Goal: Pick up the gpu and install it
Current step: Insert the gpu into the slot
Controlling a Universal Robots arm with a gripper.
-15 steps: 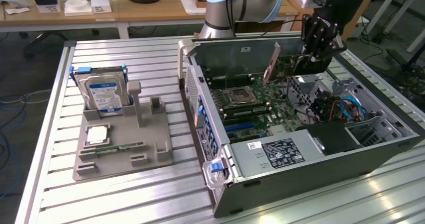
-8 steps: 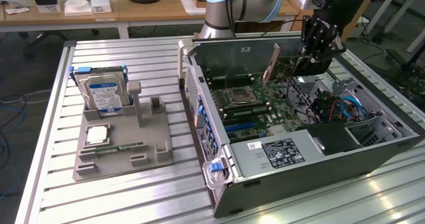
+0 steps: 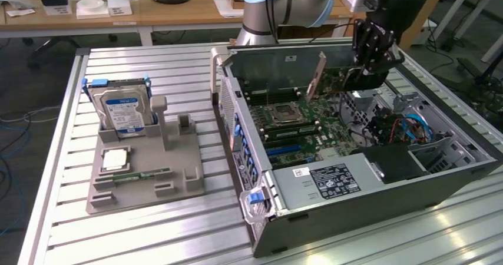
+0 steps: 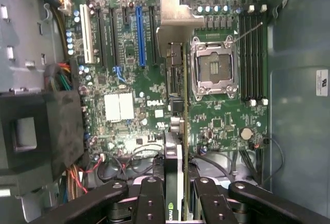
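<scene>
I'm on the install step. My fingers (image 3: 376,50) are clamped narrow on the gpu (image 3: 338,79), which hangs on edge inside the open computer case (image 3: 354,212) at the exterior view's right, above the motherboard (image 3: 314,121) and not yet seated. By my judgement, seating calls for its lower edge to sit square over an expansion slot (image 4: 138,33). The card hangs nearer the processor socket (image 4: 214,69). Room is tight, with the case's far wall (image 3: 275,59) close by.
</scene>
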